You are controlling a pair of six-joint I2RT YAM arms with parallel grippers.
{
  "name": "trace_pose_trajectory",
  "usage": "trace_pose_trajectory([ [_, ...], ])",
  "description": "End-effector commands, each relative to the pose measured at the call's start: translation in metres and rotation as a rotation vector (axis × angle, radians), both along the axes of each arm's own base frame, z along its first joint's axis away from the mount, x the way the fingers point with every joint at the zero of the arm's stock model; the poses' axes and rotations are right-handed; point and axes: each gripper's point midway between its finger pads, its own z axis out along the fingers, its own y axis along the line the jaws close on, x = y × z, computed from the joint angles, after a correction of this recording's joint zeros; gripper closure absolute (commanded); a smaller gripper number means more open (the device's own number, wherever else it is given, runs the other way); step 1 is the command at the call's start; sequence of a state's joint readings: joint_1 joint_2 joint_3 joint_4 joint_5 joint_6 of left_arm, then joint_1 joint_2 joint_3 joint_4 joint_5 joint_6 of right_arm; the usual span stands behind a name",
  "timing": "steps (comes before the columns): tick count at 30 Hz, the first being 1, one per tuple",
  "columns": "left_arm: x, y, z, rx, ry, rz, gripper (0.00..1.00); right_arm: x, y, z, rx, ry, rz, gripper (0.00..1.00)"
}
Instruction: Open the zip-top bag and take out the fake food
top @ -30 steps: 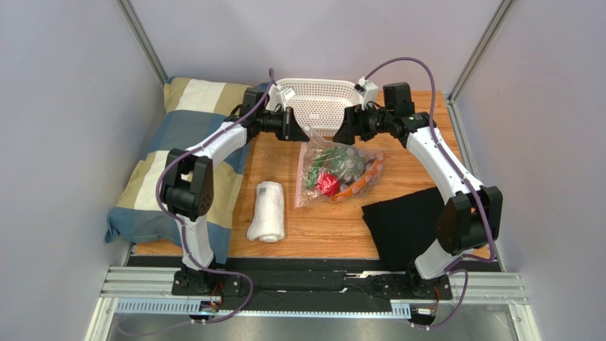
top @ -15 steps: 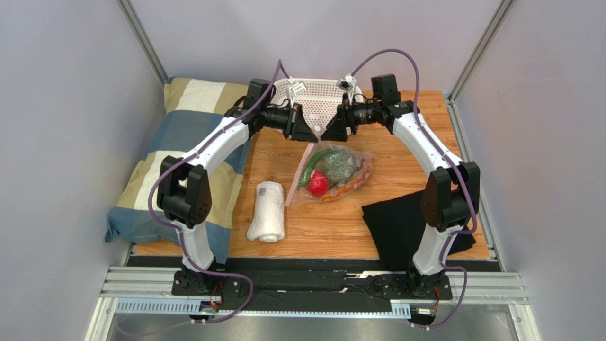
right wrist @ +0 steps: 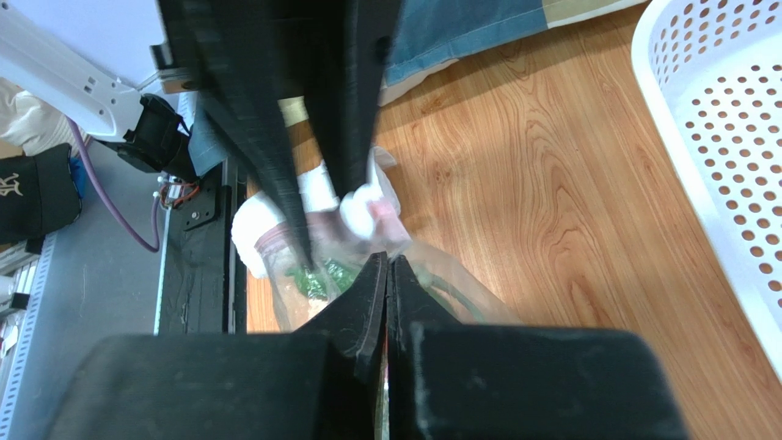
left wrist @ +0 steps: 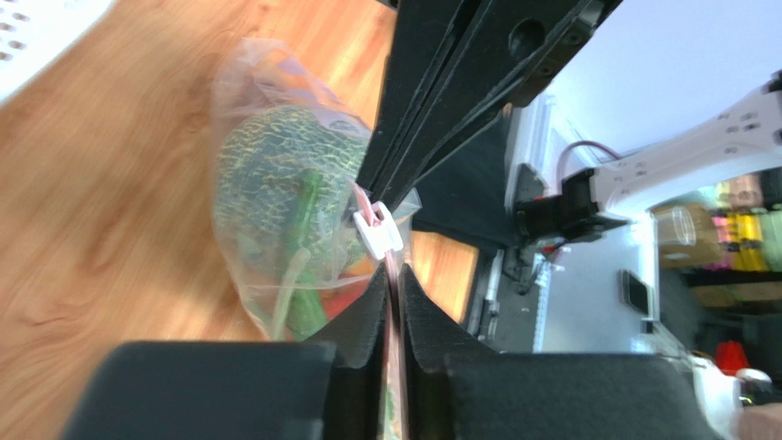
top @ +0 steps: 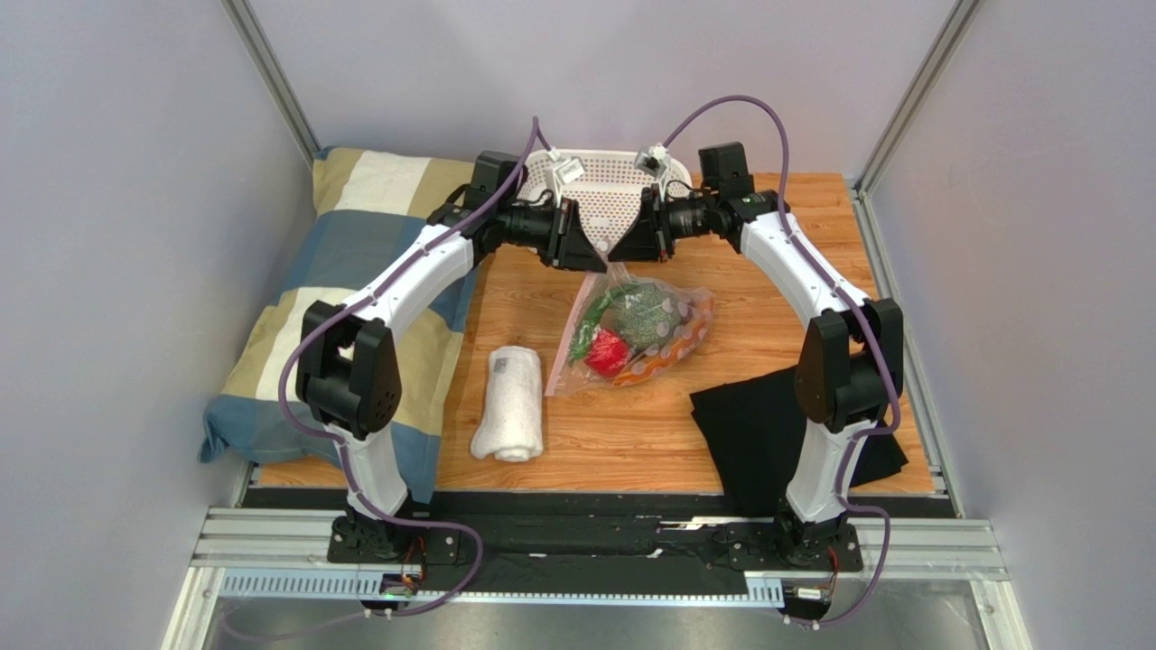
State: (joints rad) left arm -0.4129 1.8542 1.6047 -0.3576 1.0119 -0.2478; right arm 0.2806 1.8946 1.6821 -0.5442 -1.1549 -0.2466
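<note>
The left end effector (left wrist: 393, 280) rises from 6 o'clock, its tips pinched on the pink strip of the zip-top bag (left wrist: 240, 92). The white slider (left wrist: 377, 229) sits just above them. The right end effector (left wrist: 390, 188) comes down from 12 o'clock, closed on the strip by the slider. In the bag, a bumpy green vegetable (left wrist: 271, 174) and a slim green pepper (left wrist: 304, 229) hang over the wooden bench (left wrist: 101, 192). A white basket (left wrist: 37, 37) shows at 10 o'clock.

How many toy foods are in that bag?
4 in the clear zip-top bag: bumpy green vegetable uppermost, red tomato below, slim green pepper left, orange piece along bottom. Others may hide.
</note>
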Motion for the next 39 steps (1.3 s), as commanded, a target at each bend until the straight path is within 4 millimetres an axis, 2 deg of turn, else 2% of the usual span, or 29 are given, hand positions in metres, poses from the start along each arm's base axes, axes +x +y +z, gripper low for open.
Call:
trace_pose_trajectory([
  [1, 0.004, 0.009, 0.038, 0.014, -0.138, 0.124, 0.54, -0.003, 0.001, 0.02, 0.018, -0.064, -0.008, 1.0],
  [3, 0.006, 0.015, 0.039, 0.011, -0.154, 0.199, 0.46, -0.005, 0.0, 0.022, 0.024, -0.067, -0.014, 1.0],
  [4, 0.013, 0.016, 0.045, -0.002, -0.166, 0.251, 0.47, -0.006, 0.0, 0.023, 0.028, -0.075, -0.015, 1.0],
  [7, 0.018, 0.015, 0.049, -0.028, -0.154, 0.301, 0.51, -0.008, 0.001, 0.026, 0.039, -0.051, -0.007, 1.0],
  [14, 0.023, 0.005, 0.04, -0.001, -0.142, 0.299, 0.52, -0.009, 0.005, 0.029, 0.045, -0.03, 0.0, 1.0],
  [20, 0.024, 0.004, 0.036, 0.009, -0.143, 0.3, 0.56, -0.008, 0.007, 0.033, 0.05, -0.031, 0.002, 1.0],
  [23, 0.023, 0.003, 0.035, 0.005, -0.137, 0.289, 0.69, -0.008, 0.008, 0.034, 0.05, -0.026, -0.003, 1.0],
  [24, 0.024, 0.003, 0.034, 0.007, -0.14, 0.289, 0.79, -0.007, 0.009, 0.034, 0.049, -0.028, -0.008, 1.0],
  [27, 0.024, 0.005, 0.033, 0.016, -0.145, 0.296, 0.95, 0.0, 0.009, 0.035, 0.049, -0.022, -0.049, 1.0],
  [29, 0.019, 0.007, 0.032, 0.031, -0.146, 0.288, 0.96, 0.006, 0.008, 0.032, 0.043, 0.05, -0.143, 1.0],
  [30, 0.016, 0.007, 0.029, 0.037, -0.141, 0.282, 0.96, 0.016, 0.009, 0.039, 0.072, 0.015, -0.178, 1.0],
  [31, 0.009, 0.01, 0.023, 0.049, -0.129, 0.283, 0.96, 0.02, 0.008, 0.028, 0.069, 0.059, -0.238, 1.0],
  [33, 0.001, 0.014, 0.014, 0.059, -0.109, 0.282, 0.97, 0.029, 0.006, 0.046, 0.121, 0.059, -0.334, 1.0],
  [34, -0.009, 0.017, 0.004, 0.073, -0.084, 0.282, 0.97, 0.034, 0.002, 0.04, 0.117, 0.07, -0.394, 1.0],
  [36, -0.018, 0.021, -0.006, 0.086, -0.058, 0.29, 0.97, 0.042, -0.004, 0.044, 0.122, 0.081, -0.482, 1.0],
  [39, -0.045, 0.034, -0.026, 0.116, -0.004, 0.3, 1.0, 0.051, -0.015, 0.046, 0.122, 0.083, -0.561, 1.0],
])
